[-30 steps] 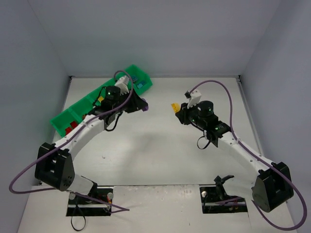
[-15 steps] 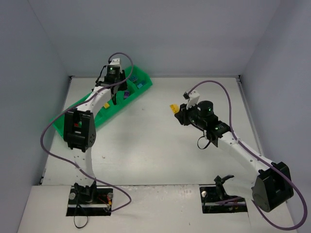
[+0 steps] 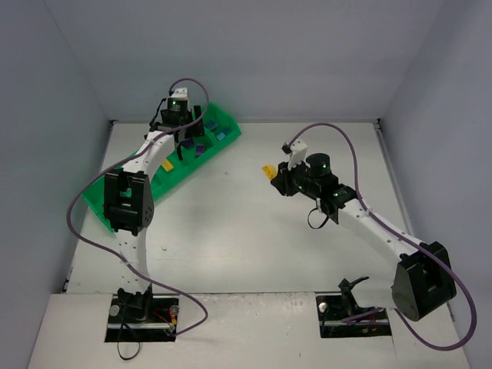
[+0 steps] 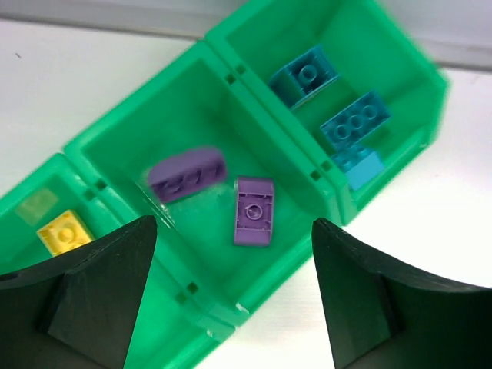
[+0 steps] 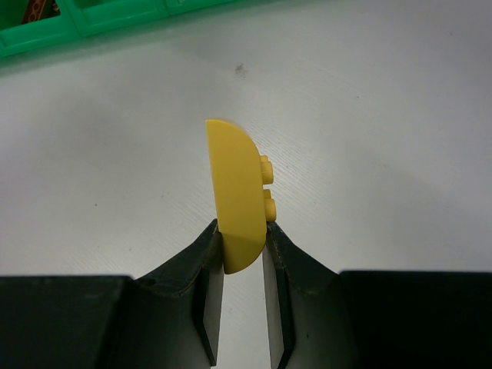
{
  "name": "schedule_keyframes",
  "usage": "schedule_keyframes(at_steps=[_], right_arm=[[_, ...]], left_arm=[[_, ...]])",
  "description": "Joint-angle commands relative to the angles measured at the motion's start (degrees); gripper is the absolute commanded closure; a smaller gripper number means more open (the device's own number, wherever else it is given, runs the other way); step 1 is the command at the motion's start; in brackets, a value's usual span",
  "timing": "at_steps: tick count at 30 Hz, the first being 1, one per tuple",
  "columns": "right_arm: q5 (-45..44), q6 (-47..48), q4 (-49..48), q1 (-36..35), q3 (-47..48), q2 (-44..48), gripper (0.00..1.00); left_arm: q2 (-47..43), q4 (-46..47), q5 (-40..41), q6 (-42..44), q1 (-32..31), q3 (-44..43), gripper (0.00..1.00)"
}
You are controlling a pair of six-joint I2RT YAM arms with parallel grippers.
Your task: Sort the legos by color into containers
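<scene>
Slippage is the main worry: the right end effector (image 5: 244, 234) pinches a curved yellow brick (image 5: 234, 181) only by its lower end, jaws closed narrowly on it, with most of the piece sticking out past the fingertips. It hangs above the middle of the table (image 5: 384, 115), nearer the far edge and well apart from the green tray (image 3: 227, 123), which lies slantwise toward the far left corner. A quick swing toward the tray could, I judge, twist or shake it loose.

The yellow compartment (image 4: 31, 201), where one small yellow brick (image 4: 65, 231) lies, sits just beside the compartment holding two purple bricks (image 4: 187, 174). A release slightly off could land the piece among the wrong colour or on a dividing wall.

The left end effector (image 4: 233, 231) hovers over that purple compartment, jaws spread wide and holding nothing. Its arm stretches along the tray, so an incoming right arm could collide with it.
</scene>
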State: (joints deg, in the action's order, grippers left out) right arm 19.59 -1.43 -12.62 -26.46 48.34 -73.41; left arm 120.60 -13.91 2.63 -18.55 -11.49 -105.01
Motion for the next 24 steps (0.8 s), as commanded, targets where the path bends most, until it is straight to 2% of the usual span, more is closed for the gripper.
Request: schedule_keyframes(at_steps=[1, 8, 14, 19, 24], right_arm=[[2.1, 1.0, -3.5, -0.9, 4.1, -1.5, 1.00], [4.5, 2.7, -4.0, -4.3, 11.1, -10.1, 1.00], [6.2, 4.4, -4.5, -7.8, 21.0, -21.9, 1.00], [8.6, 5.6, -4.5, -11.5, 35.3, -34.9, 1.00], [9.8, 5.7, -4.7, -14.0, 49.1, -46.8, 1.00]], left_arm=[[-12.0, 1.0, -1.3, -0.8, 0.3, 0.7, 0.24], [-26.1, -8.7, 1.4, -4.2, 0.3, 8.5, 0.24], [-40.6, -18.6, -1.8, -7.5, 0.1, 17.9, 0.24], [-53.1, -28.1, 1.5, -7.3, 0.1, 22.4, 0.24], [-62.5, -32.5, 3.2, -8.9, 0.1, 28.8, 0.24]])
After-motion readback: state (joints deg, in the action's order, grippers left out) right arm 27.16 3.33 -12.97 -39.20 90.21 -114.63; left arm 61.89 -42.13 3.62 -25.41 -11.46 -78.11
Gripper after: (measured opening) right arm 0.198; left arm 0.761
